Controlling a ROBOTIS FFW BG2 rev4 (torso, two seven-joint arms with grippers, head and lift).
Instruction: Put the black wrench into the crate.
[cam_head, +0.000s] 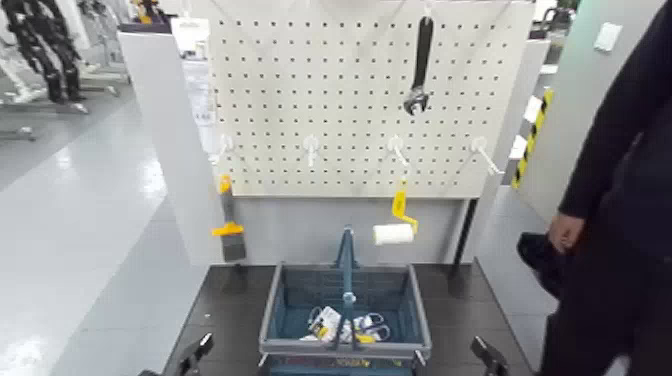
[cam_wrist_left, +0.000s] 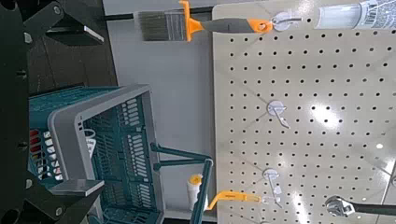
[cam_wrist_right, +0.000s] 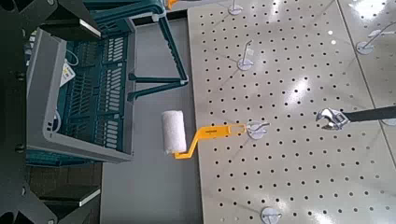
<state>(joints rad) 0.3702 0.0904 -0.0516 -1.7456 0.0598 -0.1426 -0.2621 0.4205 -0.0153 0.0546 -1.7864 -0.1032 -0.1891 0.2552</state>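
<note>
The black wrench (cam_head: 421, 60) hangs head down from a hook high on the right of the white pegboard (cam_head: 300, 110). Its silver jaw head (cam_wrist_right: 332, 119) also shows in the right wrist view, and at the edge of the left wrist view as the wrench (cam_wrist_left: 341, 207). The blue-grey crate (cam_head: 281, 318) with its upright central handle stands on the dark table below the board. My left gripper (cam_head: 197, 350) and right gripper (cam_head: 487, 353) sit low at the table's front corners, either side of the crate. Both are open with nothing in them, far below the wrench.
A yellow-handled white paint roller (cam_head: 396, 228) hangs below the wrench, just above the crate. A brush (cam_head: 229, 236) hangs at the board's lower left. Small packaged items (cam_head: 345, 326) lie in the crate. A person in dark clothes (cam_head: 620, 200) stands close on the right.
</note>
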